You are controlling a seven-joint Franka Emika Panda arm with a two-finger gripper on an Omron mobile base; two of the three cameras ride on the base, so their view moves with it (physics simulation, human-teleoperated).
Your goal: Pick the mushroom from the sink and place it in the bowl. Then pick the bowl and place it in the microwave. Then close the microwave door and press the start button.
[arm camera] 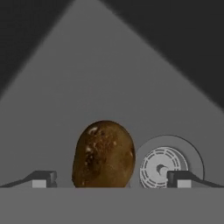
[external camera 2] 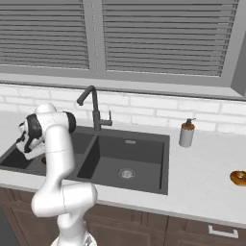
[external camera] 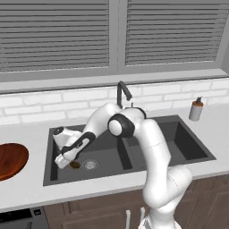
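- The robot's two-finger hand (arm camera: 111,179) hangs low in the left basin, its dark tips spread wide with nothing held.
- Between those tips lies the small brown-tan rounded mushroom (arm camera: 103,154), on the floor of the dark grey double-basin sink (external camera: 197,154).
- To grip well, I judge the hand should sink a little further, centre on the lump, then close gently so it does not roll.
- The round silver drain (arm camera: 168,162) sits just beside the mushroom; the right tip stands over it and could catch its rim.
- The wide reddish-brown wooden bowl (external camera: 11,160) waits on the pale bench (external camera: 27,134), left of the sink.
- Further back stand the dark gooseneck faucet (external camera: 122,92) and a grey soap dispenser (external camera: 196,109).
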